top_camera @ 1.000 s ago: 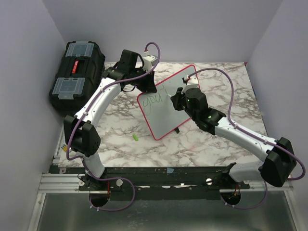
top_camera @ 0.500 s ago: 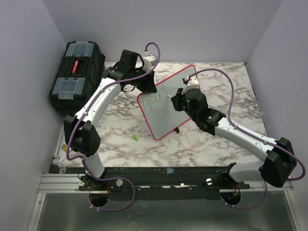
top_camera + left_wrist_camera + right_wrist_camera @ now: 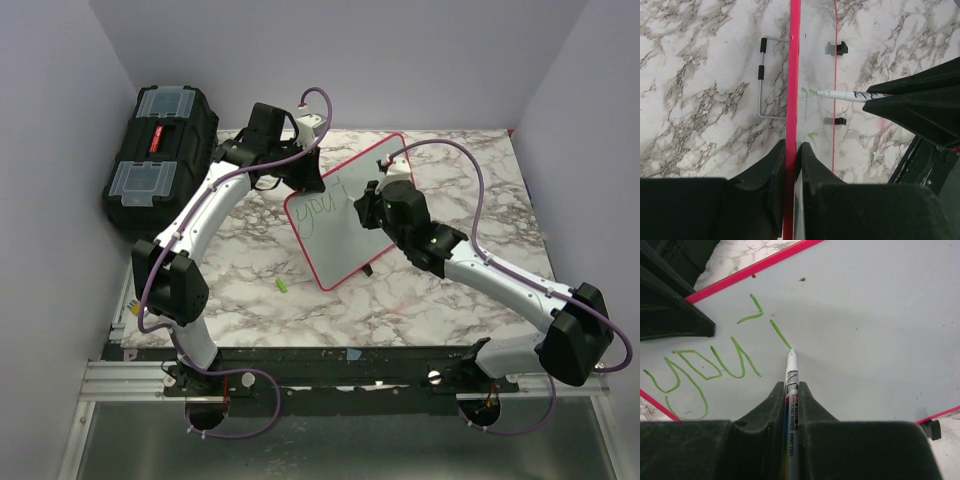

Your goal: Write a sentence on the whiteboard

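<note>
The whiteboard (image 3: 338,245), white with a red-pink frame, stands tilted on the marble table. My left gripper (image 3: 312,176) is shut on its far-left edge; in the left wrist view the jaws (image 3: 791,146) pinch the red frame (image 3: 794,75). My right gripper (image 3: 371,204) is shut on a white whiteboard marker (image 3: 792,366), whose green tip touches the board (image 3: 865,330). The sentence (image 3: 705,365) reads "you" in green, with an apostrophe-like mark and one fresh slanted stroke after it. The lettering also shows in the top view (image 3: 322,207). The marker also shows in the left wrist view (image 3: 845,94).
A black toolbox (image 3: 160,150) with clear lid compartments sits at the far left by the wall. A small green cap (image 3: 282,287) lies on the table in front of the board. The board's wire stand (image 3: 761,80) sticks out behind it. Walls close in on both sides.
My right gripper has hardly moved across the board with the marker. The left arm and the board have not moved.
</note>
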Action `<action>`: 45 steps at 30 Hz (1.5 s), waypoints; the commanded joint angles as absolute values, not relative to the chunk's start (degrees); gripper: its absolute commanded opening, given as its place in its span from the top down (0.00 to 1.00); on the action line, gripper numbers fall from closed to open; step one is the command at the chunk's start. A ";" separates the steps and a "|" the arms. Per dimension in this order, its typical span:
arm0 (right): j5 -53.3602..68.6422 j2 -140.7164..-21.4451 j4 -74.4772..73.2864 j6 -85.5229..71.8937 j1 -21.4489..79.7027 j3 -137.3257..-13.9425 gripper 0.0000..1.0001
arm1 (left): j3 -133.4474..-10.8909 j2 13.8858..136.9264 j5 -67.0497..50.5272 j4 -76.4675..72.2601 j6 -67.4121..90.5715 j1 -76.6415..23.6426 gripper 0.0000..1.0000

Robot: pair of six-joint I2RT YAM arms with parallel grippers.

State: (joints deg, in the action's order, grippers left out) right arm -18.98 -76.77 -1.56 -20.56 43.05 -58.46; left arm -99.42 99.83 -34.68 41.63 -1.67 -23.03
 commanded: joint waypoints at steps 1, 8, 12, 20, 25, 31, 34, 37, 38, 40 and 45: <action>-18.77 -78.90 -2.56 -20.95 43.15 -60.41 0.99 | -100.28 97.94 -34.28 39.99 -3.60 -23.55 1.00; -18.53 -79.69 -2.22 -20.81 43.15 -61.82 0.99 | -100.18 98.05 -34.37 39.89 -3.69 -23.69 1.00; -18.52 -80.01 -2.00 -20.59 43.14 -62.53 0.99 | -100.23 98.09 -34.39 39.99 -3.78 -23.65 1.00; -18.76 -80.85 -1.53 -20.29 43.13 -63.76 0.99 | -100.28 98.27 -34.40 40.08 -3.87 -23.64 1.00; -18.95 -81.29 -1.40 -19.88 43.11 -64.42 0.99 | -100.46 98.48 -34.46 40.25 -3.92 -23.64 1.00; -19.19 -81.65 -0.95 -19.84 43.13 -65.03 0.99 | -100.72 98.56 -34.53 40.34 -4.04 -23.64 1.00; -19.22 -81.76 -0.65 -19.77 43.15 -65.38 0.99 | -100.72 98.65 -34.60 40.42 -4.00 -23.64 1.00; -19.48 -82.07 -0.57 -19.74 43.13 -65.78 0.99 | -100.72 98.71 -34.63 40.43 -3.93 -23.64 1.00; -19.66 -82.08 -0.56 -19.69 43.13 -65.90 0.99 | -100.72 98.63 -34.65 40.42 -3.95 -23.64 1.00; -20.18 -82.33 -0.53 -19.51 43.15 -66.14 0.99 | -100.66 98.70 -34.63 40.39 -3.95 -23.64 1.00; -22.08 -82.83 -0.78 -19.51 43.15 -66.92 1.00 | -100.66 98.55 -34.54 40.43 -4.04 -23.64 1.00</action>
State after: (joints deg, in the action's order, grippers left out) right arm -20.21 -80.53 -2.66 -19.84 43.07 -65.08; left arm -99.42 99.83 -33.85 41.34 -1.67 -22.83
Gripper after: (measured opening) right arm 0.129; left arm 0.152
